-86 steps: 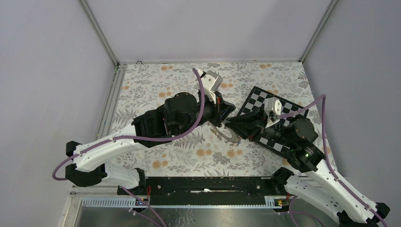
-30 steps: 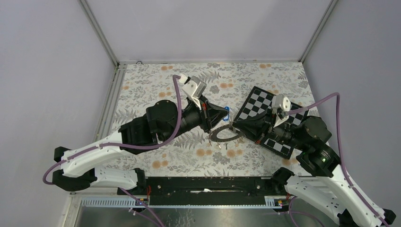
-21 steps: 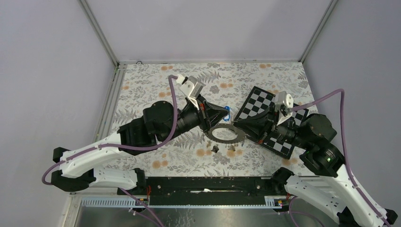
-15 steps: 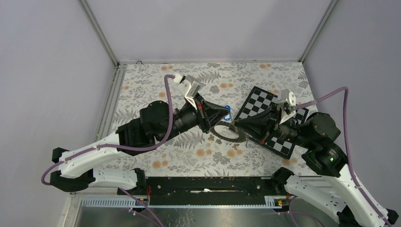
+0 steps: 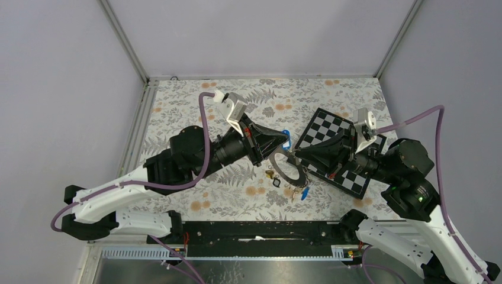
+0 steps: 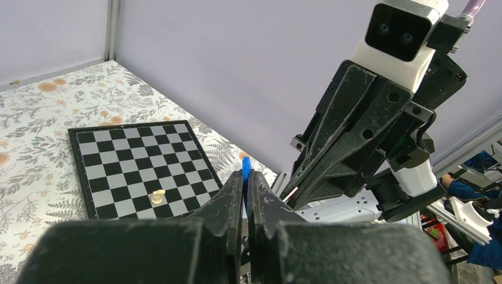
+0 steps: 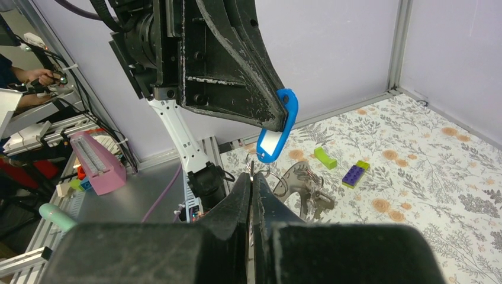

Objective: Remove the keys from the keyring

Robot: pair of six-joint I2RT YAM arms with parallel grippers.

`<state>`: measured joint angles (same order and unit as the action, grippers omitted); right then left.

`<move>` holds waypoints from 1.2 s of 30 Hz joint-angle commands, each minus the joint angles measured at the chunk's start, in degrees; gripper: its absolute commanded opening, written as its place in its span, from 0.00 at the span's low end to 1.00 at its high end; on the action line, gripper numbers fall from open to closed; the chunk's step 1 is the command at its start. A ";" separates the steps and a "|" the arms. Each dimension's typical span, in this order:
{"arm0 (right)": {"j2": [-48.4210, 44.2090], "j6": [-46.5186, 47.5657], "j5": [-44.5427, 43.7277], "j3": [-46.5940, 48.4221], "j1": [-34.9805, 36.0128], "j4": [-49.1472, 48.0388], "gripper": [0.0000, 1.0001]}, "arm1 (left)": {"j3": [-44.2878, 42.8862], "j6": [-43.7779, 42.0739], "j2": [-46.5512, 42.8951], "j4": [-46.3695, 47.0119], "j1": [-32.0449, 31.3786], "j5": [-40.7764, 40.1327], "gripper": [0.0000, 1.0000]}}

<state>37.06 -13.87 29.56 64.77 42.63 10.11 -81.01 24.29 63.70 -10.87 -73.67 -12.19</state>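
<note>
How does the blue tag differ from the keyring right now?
The tag is small blue plastic; the keyring is a large grey metal ring. The tag is pinched in the left gripper's jaws; the keyring is at the right gripper, keys dangling below. Both appear lifted off the table.

The left gripper (image 6: 246, 178) fills the bottom of the view. Its two black fingers are pressed together on a blue tag (image 6: 245, 164), whose thin edge pokes up between the tips. Ahead of it and to the left, a chessboard (image 6: 118, 160) lies on the flowered cloth (image 6: 35, 118), with one small pale chess piece (image 6: 157, 197) standing on a square near the gripper. Ahead and to the right, close by, the right gripper (image 6: 291, 190) slants down toward the left one, its black fingers tapering to a closed tip just beside the tag. I cannot tell whether they touch. A white camera (image 6: 402, 29) sits on top of it, with a purple cable (image 6: 473, 7) above. A plain lilac wall (image 6: 237, 71) stands behind.
</note>
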 commanded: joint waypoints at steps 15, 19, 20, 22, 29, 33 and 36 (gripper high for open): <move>-1.53 -4.20 10.06 7.95 -0.12 -6.63 0.00 | 0.74 -3.07 -4.90 3.33 1.07 -1.01 0.07; -1.08 -5.59 13.38 8.97 -0.05 -7.23 0.00 | 2.00 -4.09 -6.40 5.22 1.07 5.45 0.07; -0.96 -5.88 13.94 9.23 -0.07 -7.27 0.00 | 2.19 -4.34 -6.78 5.62 1.07 6.97 0.07; -0.81 -6.34 14.84 9.55 -0.14 -7.46 0.00 | 2.82 -4.78 -7.63 6.09 1.07 9.94 0.07; 0.12 -8.29 18.77 10.80 -0.08 -7.87 0.00 | 3.87 -6.07 -9.19 6.88 1.07 16.73 0.07; 1.09 -10.65 22.61 10.99 -0.06 -9.36 0.00 | 4.11 -6.58 -9.32 7.25 1.07 19.57 0.08; 1.75 -12.08 24.74 10.97 -0.10 -11.03 0.00 | 4.02 -6.87 -9.28 7.25 1.07 20.80 0.08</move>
<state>39.55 -21.69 46.02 72.07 42.46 7.46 -77.10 20.25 56.23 -5.87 -73.89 8.78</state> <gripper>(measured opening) 0.022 0.084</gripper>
